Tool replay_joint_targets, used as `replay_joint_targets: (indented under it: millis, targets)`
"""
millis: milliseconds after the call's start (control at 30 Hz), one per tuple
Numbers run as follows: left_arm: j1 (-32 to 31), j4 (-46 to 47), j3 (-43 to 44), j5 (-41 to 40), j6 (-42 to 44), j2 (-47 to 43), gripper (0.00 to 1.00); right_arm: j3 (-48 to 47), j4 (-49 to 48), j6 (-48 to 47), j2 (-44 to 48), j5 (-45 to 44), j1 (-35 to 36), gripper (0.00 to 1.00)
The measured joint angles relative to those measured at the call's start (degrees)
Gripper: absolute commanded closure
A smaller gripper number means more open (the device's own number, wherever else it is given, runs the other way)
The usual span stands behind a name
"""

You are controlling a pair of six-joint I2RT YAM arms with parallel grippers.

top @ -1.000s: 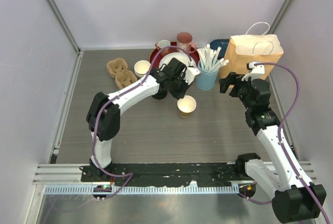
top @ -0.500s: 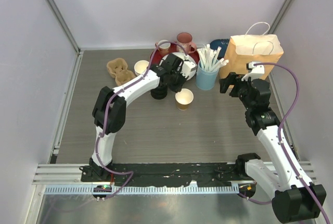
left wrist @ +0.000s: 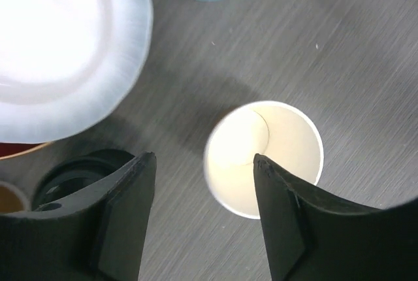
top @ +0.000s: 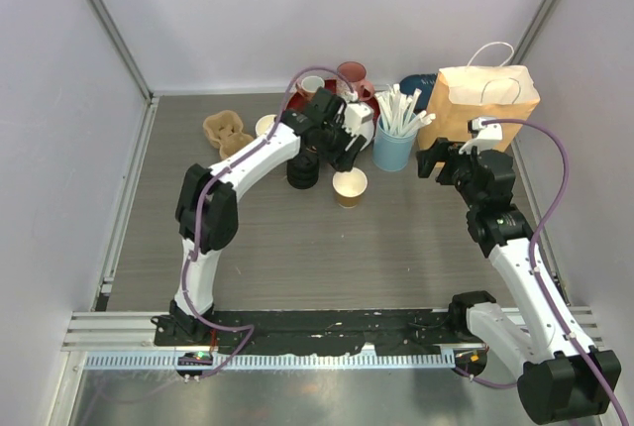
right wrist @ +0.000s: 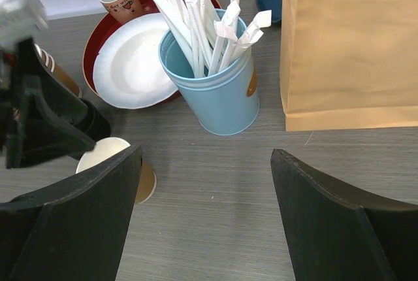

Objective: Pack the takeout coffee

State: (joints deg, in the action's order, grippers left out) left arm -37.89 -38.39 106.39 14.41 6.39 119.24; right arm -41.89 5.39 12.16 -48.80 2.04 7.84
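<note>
One tan paper cup (top: 349, 186), white inside and without a lid, stands upright on the table. My left gripper (top: 344, 157) hangs just above it, open. In the left wrist view the cup (left wrist: 274, 153) lies under the left gripper (left wrist: 204, 158), whose right finger crosses the rim with nothing clamped. A stack of black lids (top: 302, 170) stands to the cup's left, and also shows as lids (left wrist: 75, 176). The right gripper (top: 433, 161) hovers open and empty to the right. From the right wrist, the right gripper (right wrist: 206, 152) faces bare table, the cup (right wrist: 108, 149) at its left finger.
A brown paper bag (top: 485, 104) stands at the back right beside a light-blue cup of straws (top: 394, 144). A red tray (top: 369, 107) holds a white plate and mugs. A tan cup carrier (top: 226, 134) and stacked cups (top: 265, 126) sit at the back left.
The left gripper moved the cup slightly toward the back, then opened and let go of it. The right arm has stayed still.
</note>
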Motion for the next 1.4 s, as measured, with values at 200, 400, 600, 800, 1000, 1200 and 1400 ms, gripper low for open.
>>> replay_joint_targets:
  millis: [200, 400, 600, 800, 1000, 1200, 1400]
  targets:
    - [5.03, -3.54, 7.93, -0.44, -1.53, -2.67, 0.31, 0.0, 0.07, -0.04, -0.66, 0.48, 0.0, 0.15]
    - [17.07, -1.95, 9.55, -6.93, -4.28, -6.34, 0.31, 0.0, 0.02, -0.07, -1.44, 0.94, 0.0, 0.15]
    - [24.44, -1.25, 9.55, -13.66, -4.39, -2.67, 0.32, 0.0, 0.04, -0.24, -1.62, 1.09, 0.0, 0.15]
    - [23.91, -1.36, 9.25, -13.86, -4.24, 2.03, 0.44, 0.0, 0.09, -0.26, -1.6, 1.05, -0.02, 0.15]
    - [23.52, -1.57, 9.42, -13.7, -3.98, 3.04, 0.59, 0.0, 0.24, -0.39, -1.6, 1.03, 0.0, 0.15]
    - [23.52, -1.81, 10.8, -13.75, -3.19, 4.96, 0.65, 0.0, 0.24, -0.44, -1.6, 1.03, 0.0, 0.15]
    - [23.52, -2.38, 10.88, -13.79, -2.78, 6.29, 0.71, 0.0, 0.24, -0.44, -1.55, 1.03, -0.02, 0.15]
